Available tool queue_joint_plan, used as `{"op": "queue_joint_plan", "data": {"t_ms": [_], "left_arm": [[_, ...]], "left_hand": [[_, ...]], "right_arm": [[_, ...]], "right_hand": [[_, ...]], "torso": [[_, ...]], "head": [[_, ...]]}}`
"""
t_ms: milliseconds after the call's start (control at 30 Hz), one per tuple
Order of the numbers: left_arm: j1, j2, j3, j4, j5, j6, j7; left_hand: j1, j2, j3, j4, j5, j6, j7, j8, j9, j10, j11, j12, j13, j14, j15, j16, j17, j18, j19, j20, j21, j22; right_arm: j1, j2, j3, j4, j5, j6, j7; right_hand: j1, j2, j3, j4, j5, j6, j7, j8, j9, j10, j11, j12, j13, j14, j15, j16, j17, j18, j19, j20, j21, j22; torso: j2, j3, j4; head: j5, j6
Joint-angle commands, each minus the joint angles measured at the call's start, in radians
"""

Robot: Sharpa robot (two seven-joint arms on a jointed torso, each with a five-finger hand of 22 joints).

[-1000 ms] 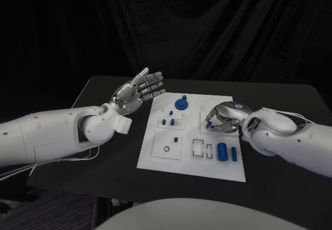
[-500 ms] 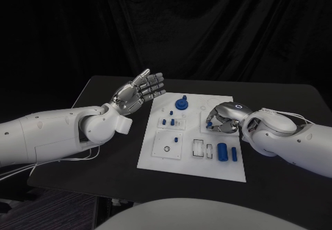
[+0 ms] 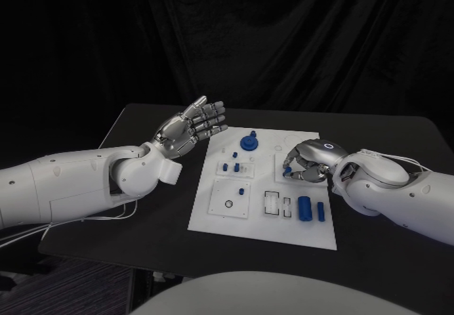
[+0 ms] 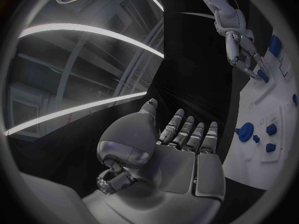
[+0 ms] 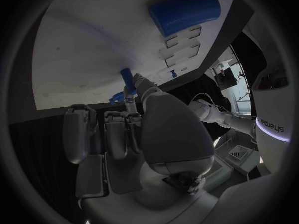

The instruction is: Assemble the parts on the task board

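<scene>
**Right hand on a blue peg at the board's right side, left hand raised and empty**

We see the task board (image 3: 220,220) lying flat in the middle of the black table (image 3: 142,131), long side running away from the robot. Our left hand (image 3: 192,125) is lifted above the table just left of the board's far corner, palm turned sideways, fingers straight and apart, holding nothing; the left wrist view shows the same hand (image 4: 181,149) flat and bare.

Our right hand (image 3: 308,161) is down over the board's right edge, about halfway along, fingers curled in toward the board. In the right wrist view the fingers (image 5: 118,129) bend over the white surface and the fingertips close round a small blue peg (image 5: 126,77). We cannot tell whether the peg is seated in the board or lifted off it.

Other parts on the board: a round blue knob (image 3: 248,142) near the far end, small blue pegs (image 3: 233,167) in the middle left block, one small peg (image 3: 240,191) on the square plate with a black ring (image 3: 229,204), and two blue cylinders (image 3: 304,207) lying flat near the right side, just nearer the robot than the right hand. The larger cylinder (image 5: 184,10) shows in the right wrist view beside rectangular slots (image 5: 184,47).
</scene>
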Motion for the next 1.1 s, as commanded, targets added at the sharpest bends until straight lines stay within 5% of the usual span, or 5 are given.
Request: {"op": "queue_joint_plan", "data": {"t_ms": [33,533,1100], "left_arm": [[-0.003,-0.002,0.001,0.002,0.0,0.011,0.005],[-0.006,0.002,0.001,-0.001,0.0,0.012,-0.003],[-0.018,0.007,0.001,-0.007,0.0,0.017,-0.007]], "left_hand": [[0.009,0.003,0.006,-0.002,0.006,0.002,0.089,0.005,0.0,0.008,0.002,0.004,0.001,0.004,0.002,0.002,0.001,-0.019,0.007,-0.002,0.004,0.001],[0.009,0.004,0.009,-0.002,0.009,0.0,0.089,0.005,0.0,0.008,0.002,0.005,0.001,0.004,0.002,0.004,0.001,-0.019,0.009,-0.002,0.005,0.004],[0.011,0.004,0.012,-0.003,0.01,-0.002,0.089,0.005,0.0,0.007,0.002,0.005,0.001,0.003,0.002,0.004,0.001,-0.019,0.01,-0.002,0.006,0.005]], "right_arm": [[0.001,-0.009,0.001,0.012,-0.002,-0.061,0.005],[0.059,-0.048,0.001,0.094,-0.002,-0.045,-0.005],[0.063,-0.009,0.001,0.163,-0.002,-0.002,0.022]], "right_hand": [[0.003,0.02,-0.002,-0.006,-0.016,0.018,-0.025,0.007,0.088,0.104,-0.009,0.005,0.263,0.105,-0.007,0.003,0.263,-0.011,0.0,-0.008,0.0,0.206],[-0.001,0.025,-0.011,-0.003,-0.052,0.014,-0.029,0.01,0.106,0.104,-0.013,0.005,0.263,0.105,-0.011,0.003,0.263,-0.009,-0.005,-0.013,-0.01,0.203],[0.002,0.026,-0.012,-0.005,-0.058,0.011,-0.029,0.009,0.111,0.104,-0.014,0.005,0.263,0.105,-0.012,0.003,0.263,-0.006,-0.012,-0.014,-0.021,0.199]], "torso": [[-0.001,0.0006,-0.001],[0.0,-0.0012,0.0006],[0.002,-0.0017,0.0013]], "head": [[0.002,0.0],[0.001,0.0],[0.004,0.0]]}}
